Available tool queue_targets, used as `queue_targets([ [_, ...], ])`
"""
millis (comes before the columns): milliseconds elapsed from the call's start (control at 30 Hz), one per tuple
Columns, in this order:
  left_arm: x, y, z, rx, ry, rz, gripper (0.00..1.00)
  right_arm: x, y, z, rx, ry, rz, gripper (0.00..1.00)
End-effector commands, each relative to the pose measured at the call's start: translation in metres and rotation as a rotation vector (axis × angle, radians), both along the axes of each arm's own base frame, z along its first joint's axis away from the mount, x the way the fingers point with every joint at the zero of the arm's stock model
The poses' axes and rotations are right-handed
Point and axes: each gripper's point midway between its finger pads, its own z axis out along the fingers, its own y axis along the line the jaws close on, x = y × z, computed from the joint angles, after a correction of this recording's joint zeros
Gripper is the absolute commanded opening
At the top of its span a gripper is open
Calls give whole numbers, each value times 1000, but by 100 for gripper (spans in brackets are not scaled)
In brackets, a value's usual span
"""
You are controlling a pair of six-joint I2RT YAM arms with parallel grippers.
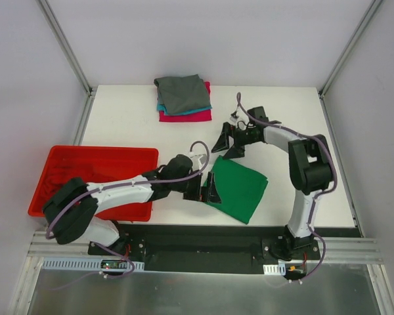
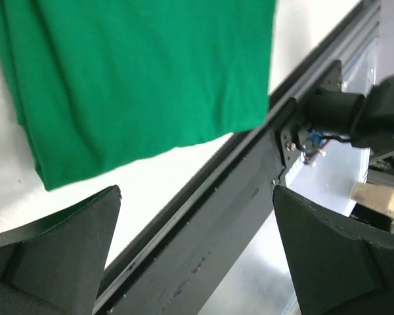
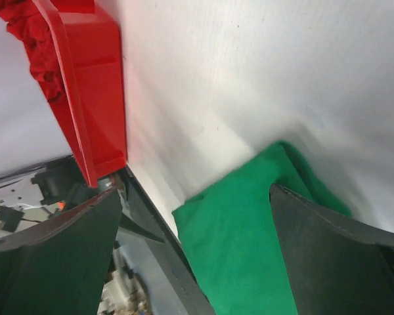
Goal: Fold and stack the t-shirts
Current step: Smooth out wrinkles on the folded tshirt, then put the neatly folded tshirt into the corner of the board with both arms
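A bright green t-shirt lies folded flat on the white table near the front edge. It also shows in the left wrist view and the right wrist view. My left gripper is open and empty at the shirt's left edge, its jaws wide apart. My right gripper is open and empty just beyond the shirt's far corner. A folded stack sits at the back centre: a grey tee on top, with teal and magenta ones under it.
A red plastic bin stands at the left of the table, beside my left arm. In the right wrist view the bin holds crumpled red cloth. A black rail runs along the table's near edge.
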Motion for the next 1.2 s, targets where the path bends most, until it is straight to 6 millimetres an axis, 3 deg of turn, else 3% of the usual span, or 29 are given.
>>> queue_targets([
  [0,5,6,45,-3,-176,-39,99,15,-58,75,-177,-301,-94,96],
  [100,19,20,60,62,-285,-4,99,3,-92,93,-273,-369,-212,96],
  [200,43,33,67,121,-324,71,99,-27,-117,89,-363,-402,-290,96],
  [267,52,30,74,112,-283,53,99,-48,-130,78,-410,-395,-343,96],
  [467,92,19,46,153,-174,32,99,-88,-187,53,-585,-450,-613,96],
  [500,98,16,33,172,-147,25,99,-97,-189,47,-579,-432,-642,96],
  [600,103,1,20,165,-98,-32,96,-118,-186,32,-506,-349,-739,96],
  [700,112,-8,5,186,-78,-49,88,-133,-165,13,-402,-272,-683,96],
  [833,117,-12,-18,223,-31,-65,83,-146,-156,-7,-408,-138,-627,99],
  [1033,119,-16,-40,255,17,-82,68,-154,-148,-37,-421,-19,-568,77],
  [1167,111,-20,-49,246,61,-113,66,-153,-152,-49,-472,28,-568,60],
])
